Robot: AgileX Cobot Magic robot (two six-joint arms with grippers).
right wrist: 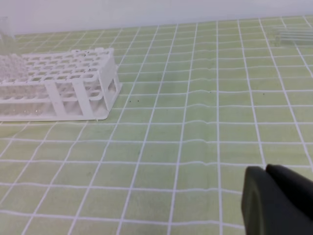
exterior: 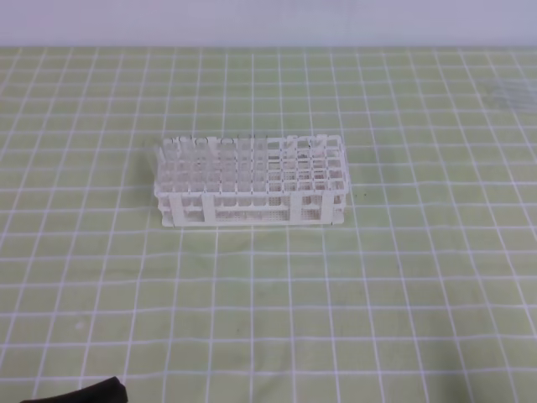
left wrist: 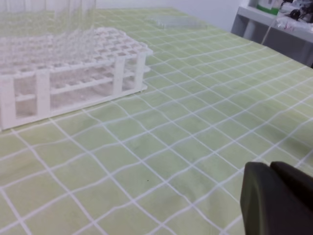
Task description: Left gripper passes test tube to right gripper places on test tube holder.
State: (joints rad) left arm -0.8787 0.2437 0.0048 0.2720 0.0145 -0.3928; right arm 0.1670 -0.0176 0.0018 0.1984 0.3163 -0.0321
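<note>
The white test tube holder [exterior: 250,180] stands mid-table, and clear tubes fill its left half [exterior: 205,159]. The holder also shows at the upper left in the left wrist view [left wrist: 73,73] and in the right wrist view [right wrist: 58,85]. A faint cluster of clear glass, seemingly loose test tubes [exterior: 513,91], lies flat at the far right back, also seen as test tubes [right wrist: 293,34]. My left gripper [left wrist: 270,166] is low at the front left, its fingers pressed together and holding nothing. My right gripper [right wrist: 266,169] is likewise shut and empty, well short of the holder.
A green cloth with a white grid [exterior: 377,294] covers the table. A pale wall runs along the back. In the left wrist view a grey shelf unit [left wrist: 274,29] stands beyond the table's far edge. A black part of the left arm [exterior: 84,392] pokes in at the bottom left.
</note>
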